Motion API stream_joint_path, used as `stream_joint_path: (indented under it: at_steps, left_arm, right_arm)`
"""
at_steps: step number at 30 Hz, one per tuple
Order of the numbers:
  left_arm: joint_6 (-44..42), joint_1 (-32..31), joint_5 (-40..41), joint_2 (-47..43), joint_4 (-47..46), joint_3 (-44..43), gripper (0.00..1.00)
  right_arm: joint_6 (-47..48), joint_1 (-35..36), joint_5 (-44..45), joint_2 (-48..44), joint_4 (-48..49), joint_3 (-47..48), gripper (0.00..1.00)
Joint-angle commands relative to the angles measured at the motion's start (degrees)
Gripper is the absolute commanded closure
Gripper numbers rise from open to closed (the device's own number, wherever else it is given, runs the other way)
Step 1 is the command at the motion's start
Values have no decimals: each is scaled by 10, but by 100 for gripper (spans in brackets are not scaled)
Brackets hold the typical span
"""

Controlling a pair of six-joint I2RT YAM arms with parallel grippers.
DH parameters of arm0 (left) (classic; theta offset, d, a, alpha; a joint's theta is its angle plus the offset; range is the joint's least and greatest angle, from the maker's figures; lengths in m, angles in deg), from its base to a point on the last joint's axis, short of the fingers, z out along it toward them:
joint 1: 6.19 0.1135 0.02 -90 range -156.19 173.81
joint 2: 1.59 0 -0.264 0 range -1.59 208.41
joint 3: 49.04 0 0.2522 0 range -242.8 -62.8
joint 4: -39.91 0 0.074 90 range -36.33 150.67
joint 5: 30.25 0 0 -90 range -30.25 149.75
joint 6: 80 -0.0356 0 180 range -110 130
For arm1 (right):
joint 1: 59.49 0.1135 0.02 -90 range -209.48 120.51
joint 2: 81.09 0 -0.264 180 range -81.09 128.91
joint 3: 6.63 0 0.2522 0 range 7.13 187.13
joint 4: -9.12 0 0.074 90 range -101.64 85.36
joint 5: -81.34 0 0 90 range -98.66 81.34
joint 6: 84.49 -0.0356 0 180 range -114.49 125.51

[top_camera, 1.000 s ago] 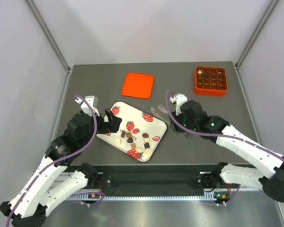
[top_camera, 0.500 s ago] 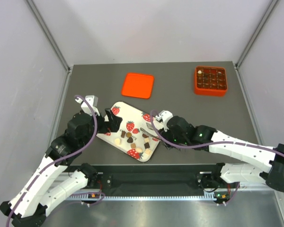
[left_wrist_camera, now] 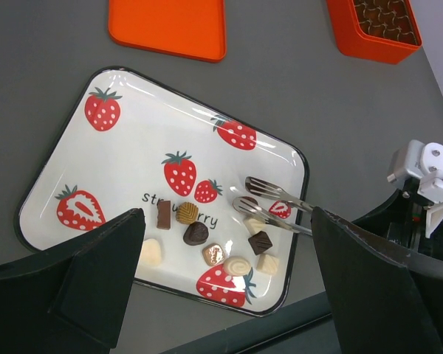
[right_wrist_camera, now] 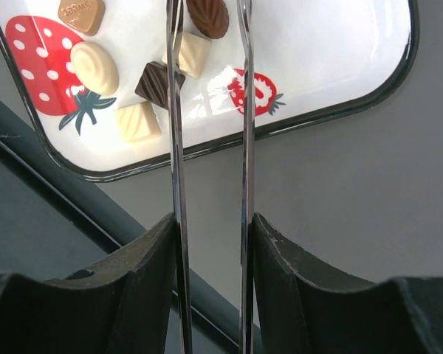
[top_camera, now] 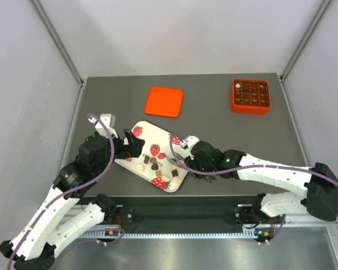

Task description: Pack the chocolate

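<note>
Several small pieces of chocolate (top_camera: 158, 167), dark, light brown and cream, lie on the near part of the white strawberry tray (top_camera: 145, 130). My right gripper (top_camera: 187, 158) is shut on a pair of metal tongs (left_wrist_camera: 272, 204). In the right wrist view the tongs' arms (right_wrist_camera: 176, 147) run up between my fingers and straddle a dark oval chocolate (right_wrist_camera: 208, 16) and a cream one (right_wrist_camera: 190, 53). My left gripper (top_camera: 132, 144) stands open over the tray's left side, nothing between its fingers (left_wrist_camera: 96, 273).
An orange box (top_camera: 250, 95) with compartments, several holding chocolates, stands at the back right. Its flat orange lid (top_camera: 164, 101) lies behind the tray. The table's near edge (right_wrist_camera: 74, 214) runs just below the tray.
My right arm has swung left from beside the tray, bringing the tongs over the tray's near right corner. The left arm has stayed put.
</note>
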Motion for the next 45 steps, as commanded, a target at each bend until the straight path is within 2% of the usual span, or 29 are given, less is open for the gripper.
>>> stream_joint_path:
  at_steps: [1,9,16,25,37,45]
  left_arm:
    - [-5,2,7,-4,-13,-8,1]
    - [-5,1,6,-3,-12,-8,1]
    - [-3,2,4,-1,-15,-9,1]
    - [-3,1,10,-7,-9,-9,1]
    - [-2,2,7,-8,-9,-9,1]
    - [-1,1,7,-12,-9,-5,1]
  right_arm:
    - [-9,13,-10,8,36,6,58]
    - [-14,13,6,22,9,17,61]
    - [-30,12,60,47,-35,41,62]
    - [-45,6,34,56,-45,54,62]
    - [-47,-5,40,31,-90,110,68]
    - [-15,-60,33,34,-101,162,69]
